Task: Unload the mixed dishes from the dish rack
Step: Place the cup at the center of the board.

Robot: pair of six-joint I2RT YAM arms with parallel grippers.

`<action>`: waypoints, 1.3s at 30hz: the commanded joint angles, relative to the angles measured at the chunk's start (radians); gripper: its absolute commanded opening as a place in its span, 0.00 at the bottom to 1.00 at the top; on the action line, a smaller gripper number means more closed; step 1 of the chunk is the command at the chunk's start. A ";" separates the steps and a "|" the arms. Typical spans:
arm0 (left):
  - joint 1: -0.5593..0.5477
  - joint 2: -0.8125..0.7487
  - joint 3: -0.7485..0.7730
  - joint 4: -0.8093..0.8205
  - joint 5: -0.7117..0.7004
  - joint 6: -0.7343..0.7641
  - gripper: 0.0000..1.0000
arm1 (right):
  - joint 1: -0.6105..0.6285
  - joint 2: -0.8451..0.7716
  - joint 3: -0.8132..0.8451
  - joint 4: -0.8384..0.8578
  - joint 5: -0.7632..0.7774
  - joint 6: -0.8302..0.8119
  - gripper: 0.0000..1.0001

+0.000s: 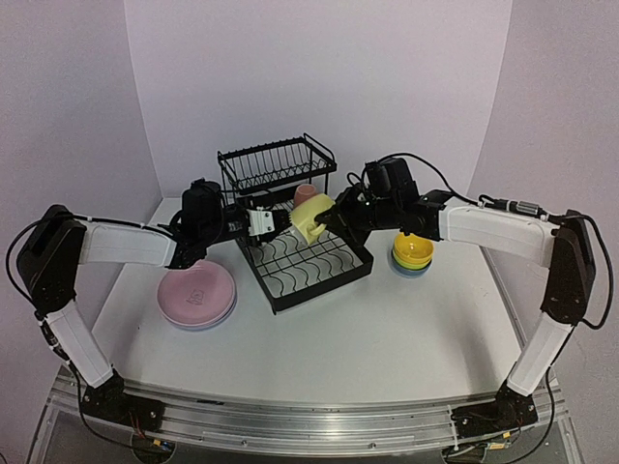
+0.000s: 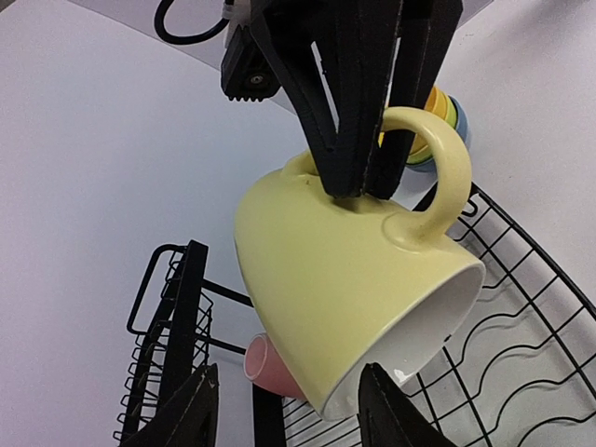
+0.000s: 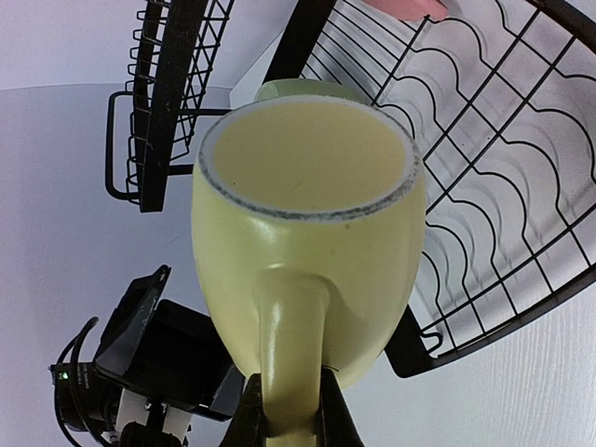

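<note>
While right claw (image 3: pixel 284 424) pinches the yellow mug (image 1: pixel 311 220) by its handle, the mug hangs tilted over the dish rack (image 1: pixel 276 166) tray, mouth toward left claw (image 2: pixel 291 372). Left claw is half-wide, fingers straddling the rim, one finger clear of it. Pink mug (image 1: pixel 306 193) sits in the rack behind. Bowl stack (image 1: pixel 412 255), yellow on top, and plate stack (image 1: pixel 197 293), pink on top, are on the tabletop (image 1: pixel 368 329).

table (image 1: pixel 387 329) white | dish rack (image 1: pixel 314 261) mid-back | pink-topped plate stack (image 1: pixel 196 295) left | 3-bowl stack (image 1: pixel 412 254) right
</note>
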 commanded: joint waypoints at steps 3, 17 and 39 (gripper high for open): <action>-0.011 0.048 0.068 0.064 -0.005 0.043 0.46 | 0.002 -0.070 0.048 0.139 -0.027 0.045 0.00; -0.011 0.084 0.117 0.141 -0.019 0.047 0.00 | -0.015 -0.039 0.042 0.143 -0.087 0.191 0.00; -0.011 -0.130 0.097 -0.387 0.176 0.092 0.00 | -0.044 -0.014 -0.026 0.142 -0.082 0.328 0.41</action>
